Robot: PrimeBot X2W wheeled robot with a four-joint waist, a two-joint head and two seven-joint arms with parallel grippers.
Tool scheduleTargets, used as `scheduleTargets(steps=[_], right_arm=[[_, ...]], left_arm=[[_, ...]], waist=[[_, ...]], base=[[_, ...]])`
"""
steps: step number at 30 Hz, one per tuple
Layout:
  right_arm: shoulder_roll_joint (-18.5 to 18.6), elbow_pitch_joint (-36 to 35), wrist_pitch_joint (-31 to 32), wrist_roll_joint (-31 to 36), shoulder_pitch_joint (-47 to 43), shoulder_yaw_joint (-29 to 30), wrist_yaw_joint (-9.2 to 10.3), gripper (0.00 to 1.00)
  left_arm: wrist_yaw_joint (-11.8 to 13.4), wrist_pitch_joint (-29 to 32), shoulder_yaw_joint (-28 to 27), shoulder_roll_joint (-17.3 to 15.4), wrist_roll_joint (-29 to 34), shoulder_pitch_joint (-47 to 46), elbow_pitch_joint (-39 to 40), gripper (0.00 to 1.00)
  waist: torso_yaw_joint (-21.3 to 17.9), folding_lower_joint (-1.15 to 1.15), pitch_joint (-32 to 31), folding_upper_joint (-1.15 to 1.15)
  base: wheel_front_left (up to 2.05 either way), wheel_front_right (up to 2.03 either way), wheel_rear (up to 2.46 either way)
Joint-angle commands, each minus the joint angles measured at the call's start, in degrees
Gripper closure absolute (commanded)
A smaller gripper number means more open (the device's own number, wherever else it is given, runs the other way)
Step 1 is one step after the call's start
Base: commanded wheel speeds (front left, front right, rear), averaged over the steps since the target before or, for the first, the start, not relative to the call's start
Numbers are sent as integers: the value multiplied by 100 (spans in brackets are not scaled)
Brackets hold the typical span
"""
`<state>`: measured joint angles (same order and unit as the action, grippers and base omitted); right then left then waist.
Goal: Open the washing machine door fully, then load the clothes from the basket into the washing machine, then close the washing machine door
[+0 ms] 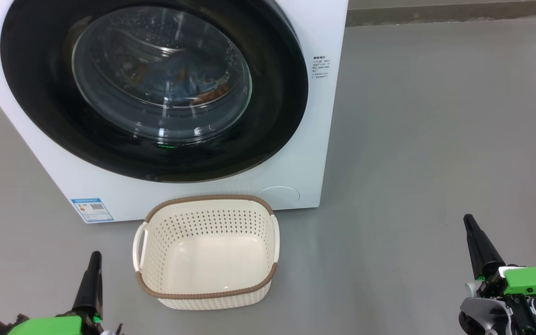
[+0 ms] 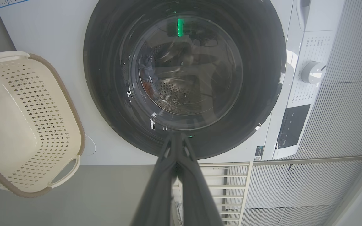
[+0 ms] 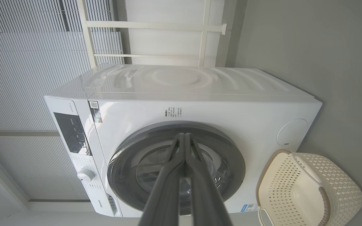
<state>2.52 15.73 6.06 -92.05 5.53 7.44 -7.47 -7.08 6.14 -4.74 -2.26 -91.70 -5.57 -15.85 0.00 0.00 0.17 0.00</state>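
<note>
Looking down from the head view, the washing machine door sits flush in the white washing machine. Through its glass the clothes lie in the drum, blue with orange flecks, and the basket stands empty on the floor just in front. Left gripper low at the left, right gripper low at the right, both well apart from everything. Over to the left wrist view: fingers pressed together on nothing, pointing at the door's rim. Right wrist view, same story: jaws clenched and empty, door and basket beyond. By my read the job looks done. The danger now? A door not truly latched could swing open, and an arm sweeping low could knock the light basket.
</note>
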Motion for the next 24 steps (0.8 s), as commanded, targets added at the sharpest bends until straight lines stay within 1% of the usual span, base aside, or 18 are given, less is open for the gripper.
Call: scheduleTargets(steps=[1,24], right_arm=[[46,-171,35,-19,65,-101,-2,100],[43,-171,40,-15,65,-96,-2,100]], left_arm=[[-41,40,-184,-62,-41,-63,179,100],[-41,40,-184,-62,-41,-63,179,100]], waist=[[0,0,0,0],[0,0,0,0]], base=[[0,0,0],[0,0,0]])
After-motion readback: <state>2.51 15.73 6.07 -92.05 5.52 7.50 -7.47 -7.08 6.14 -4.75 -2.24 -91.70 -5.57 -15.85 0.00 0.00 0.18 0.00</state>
